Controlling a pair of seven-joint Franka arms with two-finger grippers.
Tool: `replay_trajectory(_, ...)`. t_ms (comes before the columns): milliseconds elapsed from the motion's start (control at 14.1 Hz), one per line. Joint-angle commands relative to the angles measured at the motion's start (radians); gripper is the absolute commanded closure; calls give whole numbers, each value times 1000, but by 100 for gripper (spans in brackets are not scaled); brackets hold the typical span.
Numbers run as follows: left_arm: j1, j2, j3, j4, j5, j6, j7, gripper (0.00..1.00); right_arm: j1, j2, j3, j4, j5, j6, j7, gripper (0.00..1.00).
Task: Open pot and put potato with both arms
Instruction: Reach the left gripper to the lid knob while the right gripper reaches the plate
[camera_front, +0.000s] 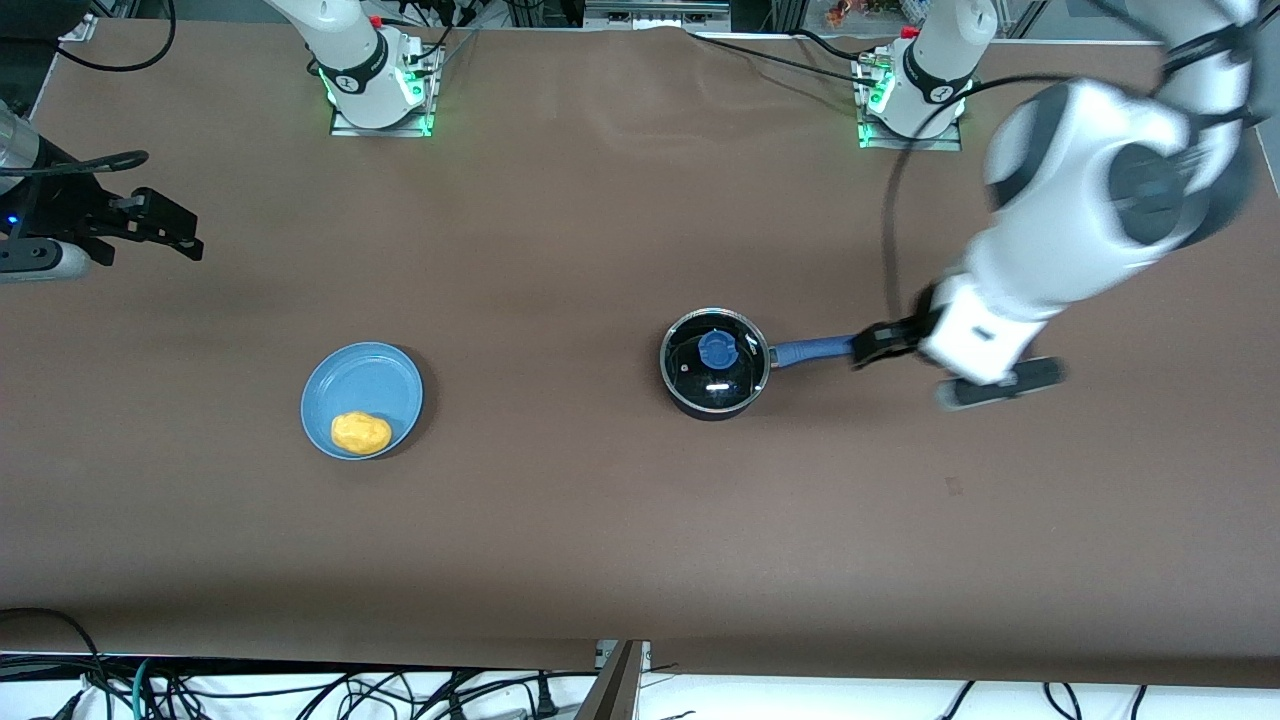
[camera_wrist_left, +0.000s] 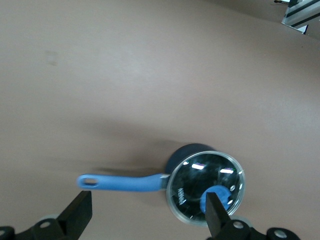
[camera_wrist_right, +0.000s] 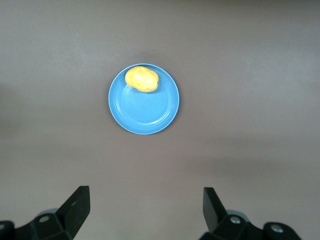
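The black pot (camera_front: 714, 364) stands mid-table with its glass lid and blue knob (camera_front: 717, 349) on. Its blue handle (camera_front: 812, 350) points toward the left arm's end. My left gripper (camera_front: 868, 347) is open and empty, over the handle's end. In the left wrist view the pot (camera_wrist_left: 205, 187) and handle (camera_wrist_left: 122, 182) lie between and ahead of the spread fingers of the left gripper (camera_wrist_left: 147, 216). The yellow potato (camera_front: 360, 432) lies on a light-blue plate (camera_front: 365, 385). My right gripper (camera_front: 165, 226) is open and empty over bare table at the right arm's end. Its wrist view shows the right gripper (camera_wrist_right: 145, 207), the potato (camera_wrist_right: 142, 79) and the plate (camera_wrist_right: 150, 112).
The two arm bases (camera_front: 378, 80) (camera_front: 915, 85) stand along the table edge farthest from the front camera. Cables (camera_front: 300, 690) hang below the table edge nearest that camera. The brown tabletop (camera_front: 560, 500) spreads wide between the plate and the pot.
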Motion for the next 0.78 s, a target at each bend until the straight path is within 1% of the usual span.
replay_trajectory(0,-76,82,-5,19,95,77,-146,0,-5,71,8,22,36,43,-6,0)
replay_trajectory(71,-99,111,-5,17,99,118,-185,0,-3,107,8,22,56,74,-9,0)
replay_trajectory(142,-117,134,-5,17,116,164,-209,0,-8,127,5,22,59,77,-10,0)
replay_trajectory(283,-144,174,-5,17,139,206,-261,0,-14,136,0,19,108,70,-7,0)
replay_trajectory(496,-162,211,-6,13,202,259,-269,0,-3,180,5,21,90,79,-12,0)
replay_trajectory(638,-171,211,-15,-6,205,267,-269,0,18,248,9,21,62,71,-6,0)
replay_trajectory(709,-173,209,-18,-20,205,267,-272,0,26,254,9,17,60,77,-1,0)
